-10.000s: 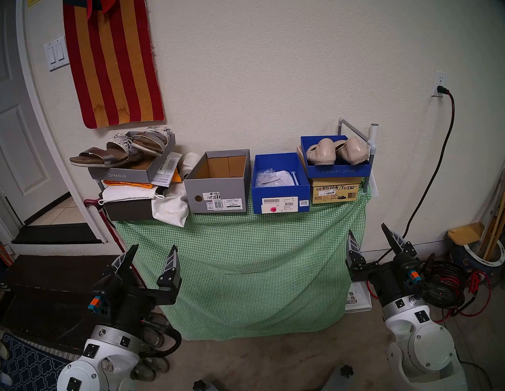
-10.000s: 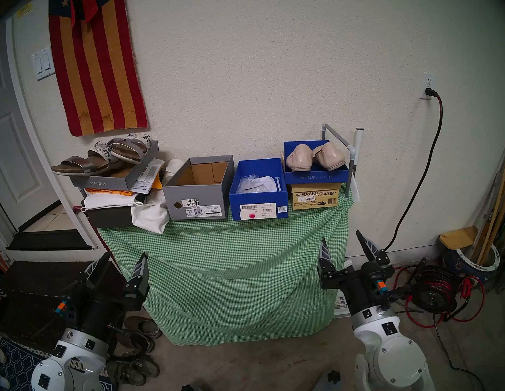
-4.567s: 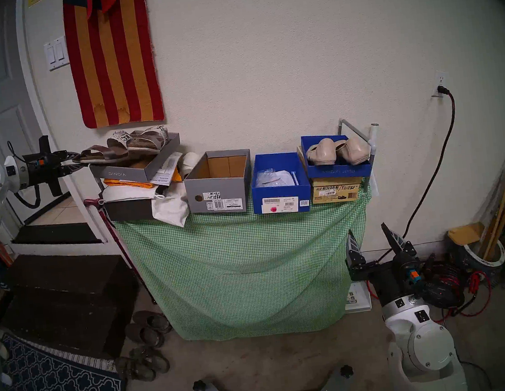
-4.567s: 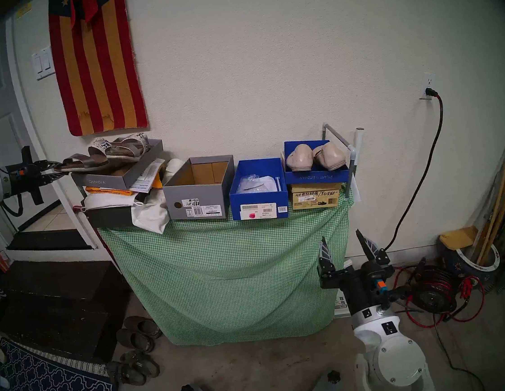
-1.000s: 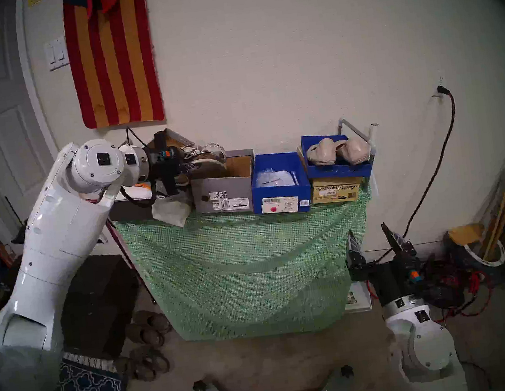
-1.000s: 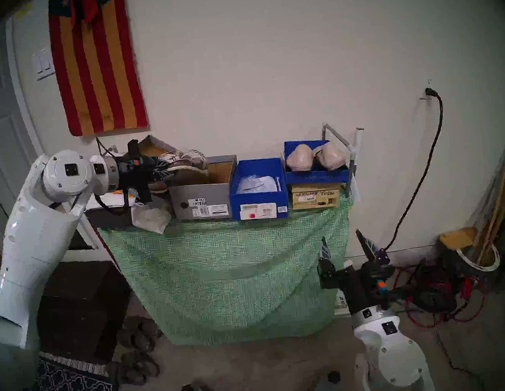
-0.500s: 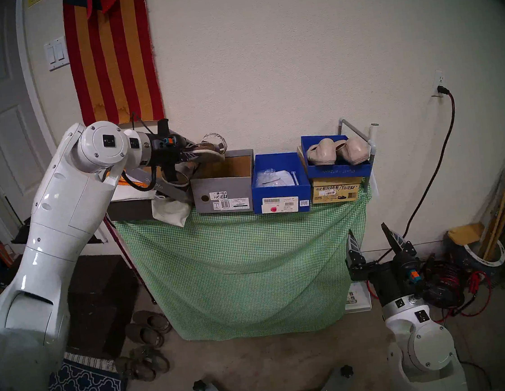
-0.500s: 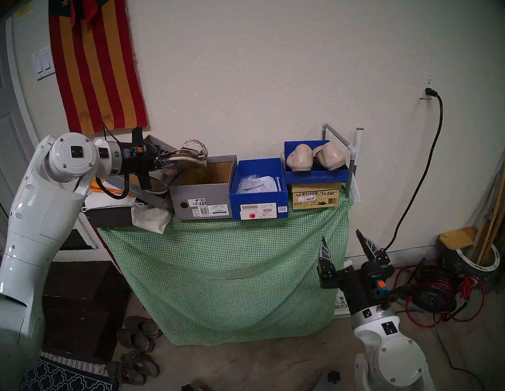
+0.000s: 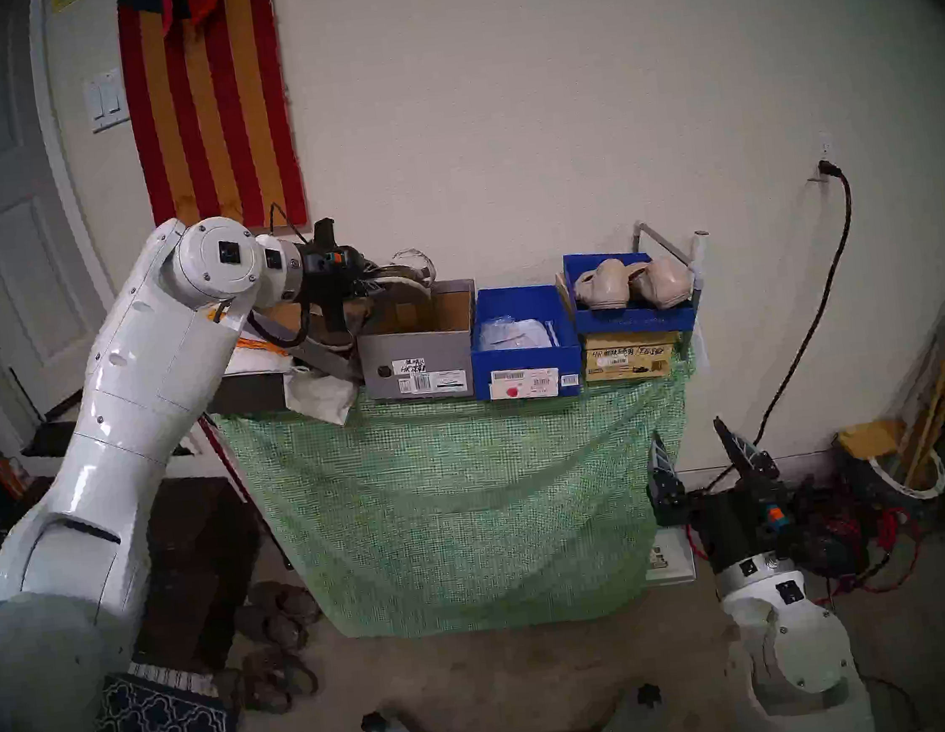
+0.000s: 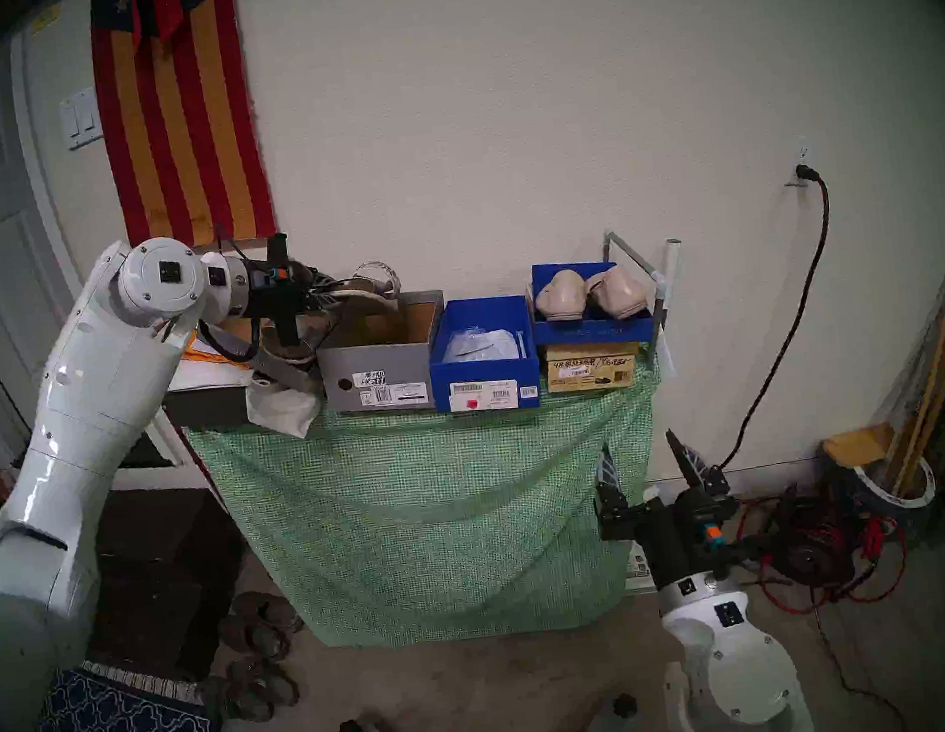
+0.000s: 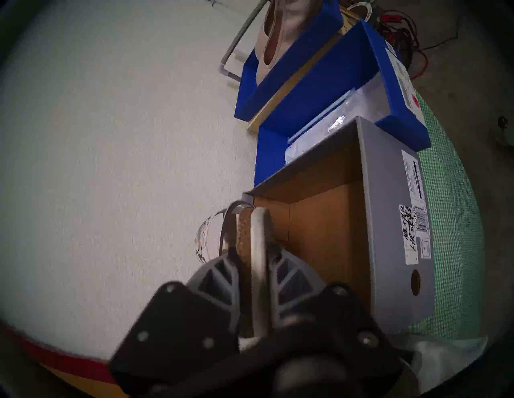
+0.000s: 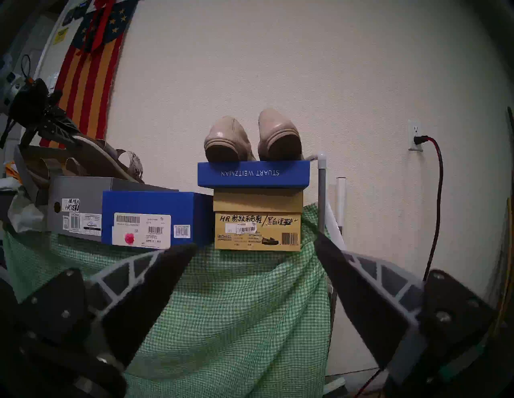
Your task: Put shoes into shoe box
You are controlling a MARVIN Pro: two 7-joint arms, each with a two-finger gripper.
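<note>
My left gripper point(image 9: 368, 283) is shut on the heel end of a snake-print two-strap sandal point(image 9: 409, 272) and holds it level over the left rim of the open grey shoe box point(image 9: 416, 357). In the left wrist view the fingers point(image 11: 222, 275) clamp its cork sole point(image 11: 258, 244) beside the box's empty brown inside point(image 11: 328, 222). A second sandal point(image 10: 285, 342) lies on the tipped grey lid point(image 9: 319, 356) below my wrist. Beige ballet flats point(image 9: 631, 283) sit on a blue lid at the right. My right gripper point(image 9: 690, 443) is open and empty, low in front of the table's right corner.
An open blue box point(image 9: 525, 362) with plastic and paper stands right of the grey box. The flats' blue lid point(image 12: 253, 173) rests on a tan box point(image 12: 257, 228). White cloth bags point(image 9: 318, 395) lie left. A green checked cloth point(image 9: 462, 504) covers the table. Worn slip-ons point(image 9: 275, 614) lie on the floor.
My left gripper has carried the sandal to the right, farther over the grey box's left rim. The right arm has not moved.
</note>
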